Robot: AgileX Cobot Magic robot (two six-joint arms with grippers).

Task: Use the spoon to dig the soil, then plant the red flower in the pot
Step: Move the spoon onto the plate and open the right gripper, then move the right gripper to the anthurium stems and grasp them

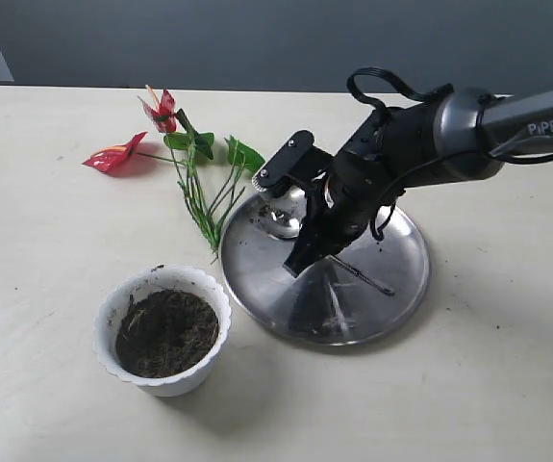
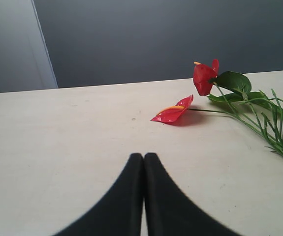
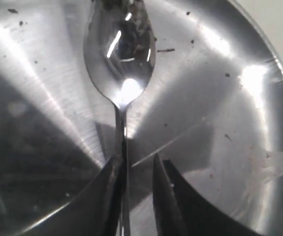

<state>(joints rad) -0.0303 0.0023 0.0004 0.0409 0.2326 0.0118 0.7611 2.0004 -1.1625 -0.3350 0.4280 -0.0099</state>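
Observation:
The silver spoon (image 1: 286, 218) (image 3: 120, 54) lies in a round steel plate (image 1: 406, 289) (image 3: 230, 113), with specks of soil on it. My right gripper (image 1: 307, 252) (image 3: 137, 160) hangs low over the plate, jaws apart. The spoon's handle runs along the inner face of one finger and the other finger stands clear of it. The white pot (image 1: 113, 310) holds dark soil (image 1: 165, 332) at the front left. The red flower (image 1: 163, 114) (image 2: 204, 77) lies on the table behind the pot. My left gripper (image 2: 143, 157) is shut and empty, well above bare table, facing the flower.
The flower's green stems (image 1: 204, 207) reach the plate's left edge. A second red bloom (image 1: 113, 156) (image 2: 173, 113) lies flat on the table. The right arm (image 1: 468, 130) stretches in from the right above the plate. A grey wall stands behind the table.

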